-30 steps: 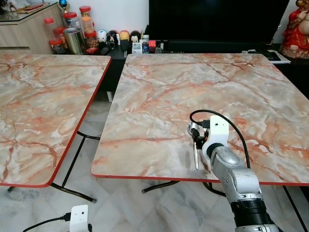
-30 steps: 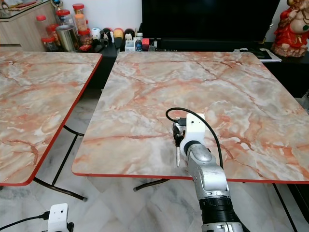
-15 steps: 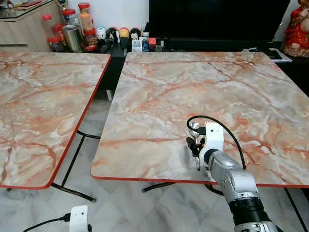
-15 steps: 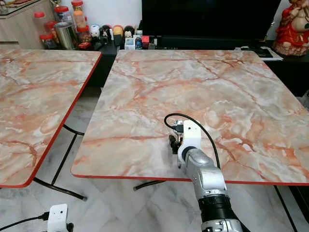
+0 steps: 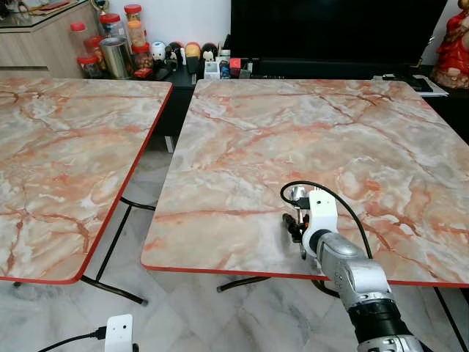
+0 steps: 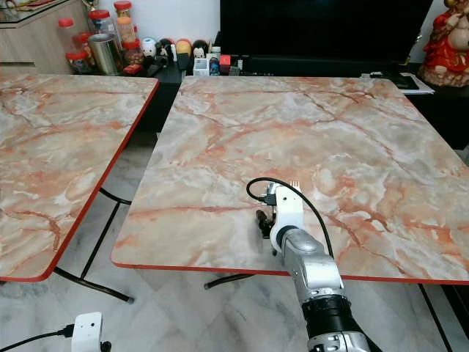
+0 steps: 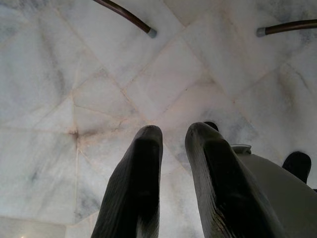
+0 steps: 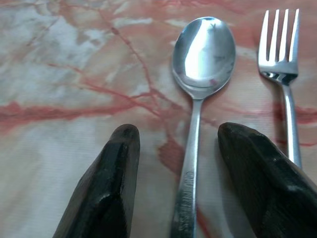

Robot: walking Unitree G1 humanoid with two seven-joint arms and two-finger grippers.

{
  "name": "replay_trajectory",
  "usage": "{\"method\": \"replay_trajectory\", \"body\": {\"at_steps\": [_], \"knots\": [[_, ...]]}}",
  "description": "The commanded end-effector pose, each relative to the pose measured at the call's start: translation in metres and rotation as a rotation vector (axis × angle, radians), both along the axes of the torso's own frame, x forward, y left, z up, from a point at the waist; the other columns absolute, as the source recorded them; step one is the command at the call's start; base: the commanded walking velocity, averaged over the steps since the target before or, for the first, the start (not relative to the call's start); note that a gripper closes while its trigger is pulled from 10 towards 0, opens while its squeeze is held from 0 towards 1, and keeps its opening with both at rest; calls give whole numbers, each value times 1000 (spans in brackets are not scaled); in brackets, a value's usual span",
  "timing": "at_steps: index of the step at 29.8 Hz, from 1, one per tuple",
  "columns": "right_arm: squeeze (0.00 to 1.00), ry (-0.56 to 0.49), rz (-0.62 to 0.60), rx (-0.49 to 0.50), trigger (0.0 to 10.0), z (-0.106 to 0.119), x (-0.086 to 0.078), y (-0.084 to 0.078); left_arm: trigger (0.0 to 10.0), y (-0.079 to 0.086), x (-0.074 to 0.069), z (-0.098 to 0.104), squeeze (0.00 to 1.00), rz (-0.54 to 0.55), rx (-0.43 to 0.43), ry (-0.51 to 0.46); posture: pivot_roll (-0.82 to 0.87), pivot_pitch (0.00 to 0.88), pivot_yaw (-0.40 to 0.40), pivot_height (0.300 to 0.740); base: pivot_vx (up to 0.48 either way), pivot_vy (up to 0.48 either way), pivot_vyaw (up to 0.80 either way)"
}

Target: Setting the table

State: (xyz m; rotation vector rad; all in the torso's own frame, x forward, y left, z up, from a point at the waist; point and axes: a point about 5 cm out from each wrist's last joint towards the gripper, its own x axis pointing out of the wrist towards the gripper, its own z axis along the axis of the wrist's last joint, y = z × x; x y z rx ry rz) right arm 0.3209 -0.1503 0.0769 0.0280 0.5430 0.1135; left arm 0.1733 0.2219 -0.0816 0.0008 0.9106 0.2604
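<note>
Right pincer (image 8: 176,183) spread wide above marble table (image 5: 308,125), fingers either side of spoon (image 8: 198,94) lying flat beside fork (image 8: 283,64). Left pincer (image 7: 173,148) narrowly parted over floor.

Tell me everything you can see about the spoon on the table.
The spoon is shiny metal, with an oval bowl facing up and a slim straight handle bearing small stamped lettering. It lies flat on the marble-patterned table, near the front edge, parallel to a fork and apart from it. The right gripper is open, its fingers either side of the handle without touching it.
</note>
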Motion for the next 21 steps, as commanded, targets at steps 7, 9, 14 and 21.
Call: {"method": "replay_trajectory", "body": {"at_steps": [7,9,14,21], "knots": [[0,-25,-21,-8,10000,6,10,-2,10000,2,-7,-3,0,14,-9,28,-8,29,-11,740,0,0,0],[0,-27,-23,-9,10000,5,11,-2,10000,3,-6,-3,0,16,-9,28,-7,30,-11,740,0,0,0],[0,-28,-25,-11,10000,4,13,-3,10000,3,-6,-2,0,16,-9,27,-6,35,-10,740,0,0,0],[0,-26,-27,-12,10000,2,14,-5,10000,3,-5,-2,0,18,-8,25,-6,39,-9,740,0,0,0]]}}
